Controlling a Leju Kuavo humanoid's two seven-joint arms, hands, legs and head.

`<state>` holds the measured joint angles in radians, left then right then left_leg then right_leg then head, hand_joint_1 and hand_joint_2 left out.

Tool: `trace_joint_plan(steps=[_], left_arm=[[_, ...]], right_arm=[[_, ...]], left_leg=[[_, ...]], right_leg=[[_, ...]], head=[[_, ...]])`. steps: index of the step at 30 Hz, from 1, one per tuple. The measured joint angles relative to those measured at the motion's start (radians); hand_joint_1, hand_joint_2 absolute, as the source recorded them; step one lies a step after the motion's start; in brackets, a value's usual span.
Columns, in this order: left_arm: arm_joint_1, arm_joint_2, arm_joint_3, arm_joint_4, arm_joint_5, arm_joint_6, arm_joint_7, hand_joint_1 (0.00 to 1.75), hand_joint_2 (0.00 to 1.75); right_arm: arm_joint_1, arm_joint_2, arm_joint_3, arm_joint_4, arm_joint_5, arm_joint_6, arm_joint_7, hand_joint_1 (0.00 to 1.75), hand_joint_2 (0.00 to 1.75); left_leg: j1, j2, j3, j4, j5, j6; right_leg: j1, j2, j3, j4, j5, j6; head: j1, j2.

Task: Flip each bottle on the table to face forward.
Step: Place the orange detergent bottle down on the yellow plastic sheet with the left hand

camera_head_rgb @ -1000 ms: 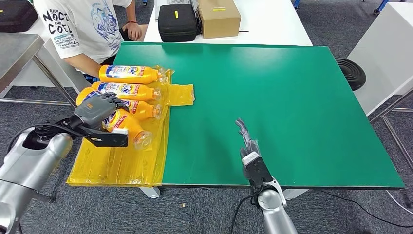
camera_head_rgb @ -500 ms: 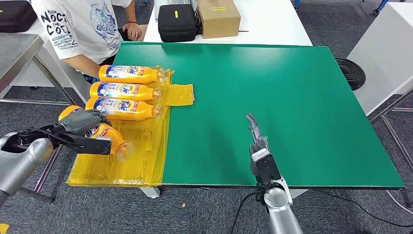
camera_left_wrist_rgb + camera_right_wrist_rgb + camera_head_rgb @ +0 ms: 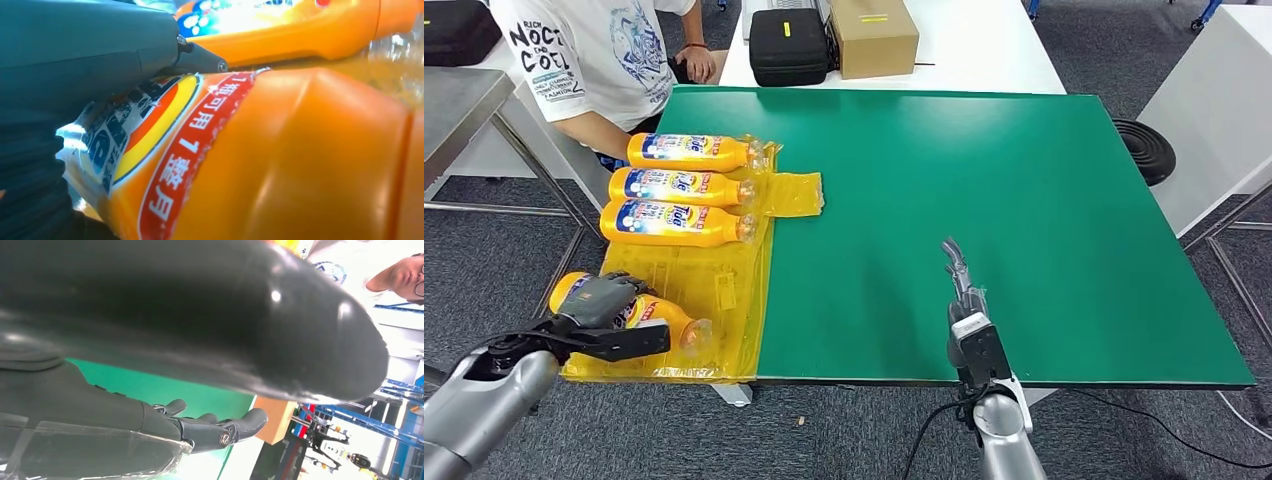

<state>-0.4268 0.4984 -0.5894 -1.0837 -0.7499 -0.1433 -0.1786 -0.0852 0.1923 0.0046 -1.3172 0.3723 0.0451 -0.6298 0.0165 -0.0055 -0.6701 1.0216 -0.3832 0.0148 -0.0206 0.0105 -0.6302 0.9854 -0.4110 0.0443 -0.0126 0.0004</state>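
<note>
Several orange detergent bottles lie on a yellow plastic sheet (image 3: 714, 330) at the green table's left side. Three of them (image 3: 686, 152) (image 3: 679, 186) (image 3: 674, 223) lie in a row with blue and white labels up and caps to the right. My left hand (image 3: 596, 305) grips the fourth bottle (image 3: 667, 321) near the table's front left corner; the left wrist view shows this bottle (image 3: 280, 155) close up with its red and yellow label. My right hand (image 3: 961, 290) stands edge-on over the green table (image 3: 1024, 200), fingers straight and apart, holding nothing.
A person in a white printed T-shirt (image 3: 594, 50) stands at the table's far left corner. A black case (image 3: 788, 45) and a cardboard box (image 3: 872, 35) sit on a white table behind. A black round object (image 3: 1146, 148) lies on the floor to the right.
My left hand has carried the fourth bottle away from the row, toward the table's front left corner. My right hand has shifted slightly to the right.
</note>
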Motion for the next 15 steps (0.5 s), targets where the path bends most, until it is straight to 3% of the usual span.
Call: trace_joint_plan(steps=[9,15], left_arm=[[0.049,-0.066,0.067,-0.013,-0.017,0.031,0.013,1.75,1.75],[0.112,-0.224,0.134,-0.025,-0.109,0.123,0.049,1.75,1.75]], right_arm=[[0.006,0.008,-0.006,-0.012,0.001,0.0,0.0,0.0,0.0],[0.008,0.023,-0.009,-0.012,0.016,-0.006,0.0,0.0,0.0]], left_leg=[[0.0,-0.003,0.003,0.0,0.0,0.0],[-0.002,-0.009,0.006,0.0,0.0,0.0]], right_leg=[[0.0,-0.001,0.004,0.0,0.0,0.0],[-0.003,-0.007,0.008,0.0,-0.002,0.002]], head=[[0.0,0.0],[0.0,0.0]])
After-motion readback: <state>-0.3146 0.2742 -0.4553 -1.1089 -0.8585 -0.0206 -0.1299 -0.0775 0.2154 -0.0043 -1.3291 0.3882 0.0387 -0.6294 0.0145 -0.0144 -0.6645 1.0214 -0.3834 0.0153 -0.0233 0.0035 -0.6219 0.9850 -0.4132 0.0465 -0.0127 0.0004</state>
